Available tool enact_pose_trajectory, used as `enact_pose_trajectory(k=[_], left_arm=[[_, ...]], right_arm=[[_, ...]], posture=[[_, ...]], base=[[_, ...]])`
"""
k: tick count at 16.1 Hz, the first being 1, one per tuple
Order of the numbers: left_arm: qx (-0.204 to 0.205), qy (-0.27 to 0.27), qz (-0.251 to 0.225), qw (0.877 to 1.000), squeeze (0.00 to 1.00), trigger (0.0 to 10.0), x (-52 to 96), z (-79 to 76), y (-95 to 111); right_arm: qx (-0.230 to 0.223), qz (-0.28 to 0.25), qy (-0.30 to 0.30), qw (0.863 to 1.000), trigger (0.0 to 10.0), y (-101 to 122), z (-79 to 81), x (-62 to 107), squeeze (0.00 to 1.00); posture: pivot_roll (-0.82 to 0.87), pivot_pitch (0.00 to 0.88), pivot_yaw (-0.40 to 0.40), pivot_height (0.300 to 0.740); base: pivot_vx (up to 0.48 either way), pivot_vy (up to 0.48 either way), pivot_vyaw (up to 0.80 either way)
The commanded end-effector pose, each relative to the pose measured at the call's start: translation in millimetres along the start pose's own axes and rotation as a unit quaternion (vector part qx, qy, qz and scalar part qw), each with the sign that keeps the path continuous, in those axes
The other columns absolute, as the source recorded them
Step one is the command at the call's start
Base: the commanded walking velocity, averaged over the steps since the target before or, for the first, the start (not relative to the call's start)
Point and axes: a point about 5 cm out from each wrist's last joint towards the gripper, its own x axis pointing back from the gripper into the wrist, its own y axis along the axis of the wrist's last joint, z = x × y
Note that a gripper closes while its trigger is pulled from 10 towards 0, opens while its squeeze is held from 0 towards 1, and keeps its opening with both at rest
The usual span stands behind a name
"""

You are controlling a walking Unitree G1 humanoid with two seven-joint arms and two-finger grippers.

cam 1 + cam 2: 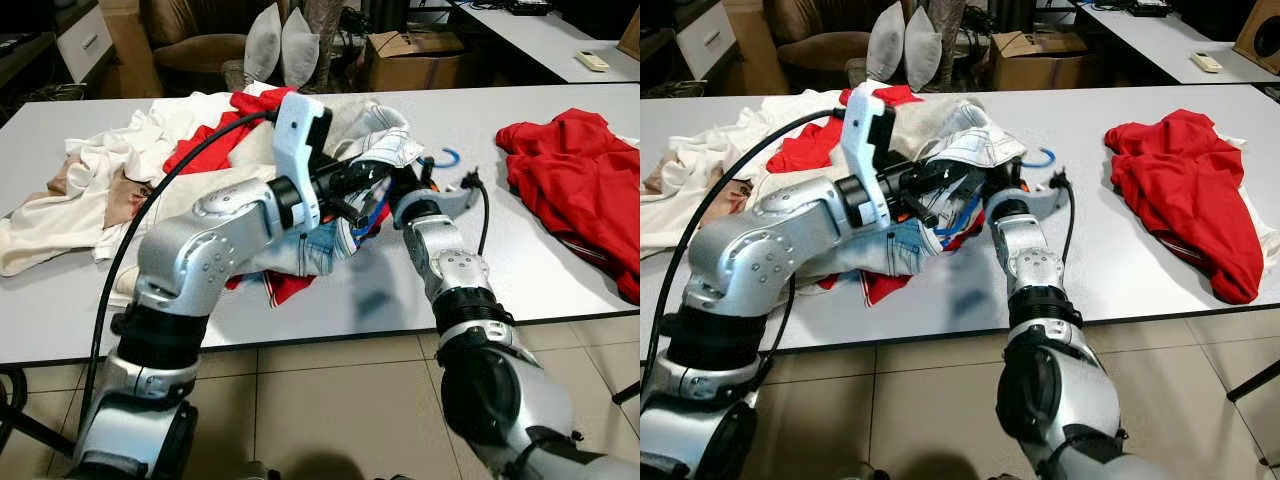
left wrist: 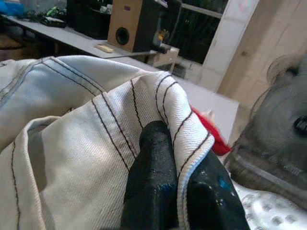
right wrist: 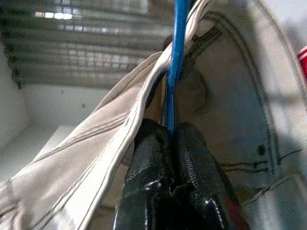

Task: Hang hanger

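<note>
Clearly the step in hand is threading the blue hanger into the pale denim garment, so the two arms should work against each other: the left holding the cloth edge taut and open, the right sliding the wire along inside without snagging a seam. The left gripper is clamped on a stitched hem of the denim, fabric pinched between its jaws. The right gripper has its jaws closed on the hanger's thin blue bar, which runs up between the folds. Both meet above the clothes pile on the worktop; the hanger's hook pokes out just beyond the right wrist.
</note>
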Motion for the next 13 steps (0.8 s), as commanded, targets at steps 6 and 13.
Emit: enact_pose_trajectory(k=[6, 13], left_arm=[[0.059, -0.011, -0.116, 0.991, 0.0, 0.0, -27.4, -21.7, 37.5], [0.035, 0.113, -0.162, 0.98, 0.0, 0.0, -27.3, 5.8, 54.5]], right_arm=[[0.22, 0.07, -0.023, 0.973, 10.0, -54.8, -4.9, 2.1, 0.0], [0.288, 0.095, -0.084, 0.949, 10.0, -39.8, -44.9, 20.5, 0.0]], posture=[[-0.01, 0.0, 0.015, 0.74], [-0.03, 0.0, 0.032, 0.74]], base=[[0.0, 0.0, 0.0], [0.0, 0.0, 0.0]])
